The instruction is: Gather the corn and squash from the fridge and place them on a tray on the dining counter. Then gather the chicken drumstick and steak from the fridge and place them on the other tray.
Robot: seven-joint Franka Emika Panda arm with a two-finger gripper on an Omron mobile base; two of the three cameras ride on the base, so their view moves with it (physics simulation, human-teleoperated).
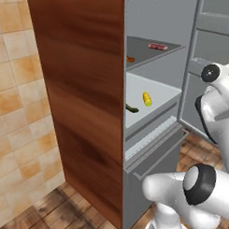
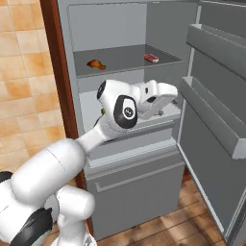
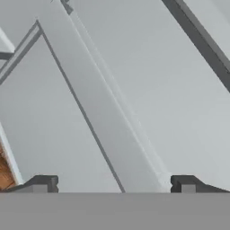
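With the gripper [image 3: 112,184] spread wide and empty, the stubby yellow cob of corn [image 1: 146,98] on the fridge's middle shelf [image 1: 157,94] looks stiff, light and roll-prone, so grip across its middle.

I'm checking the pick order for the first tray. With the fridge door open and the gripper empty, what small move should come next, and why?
Probably move right, pushing the fridge door further open. The corn lies on the lower white shelf beside a dark green squash, while the open gripper holds nothing and faces bare fridge surfaces. The red steak and brown chicken drumstick on the upper shelf come later.
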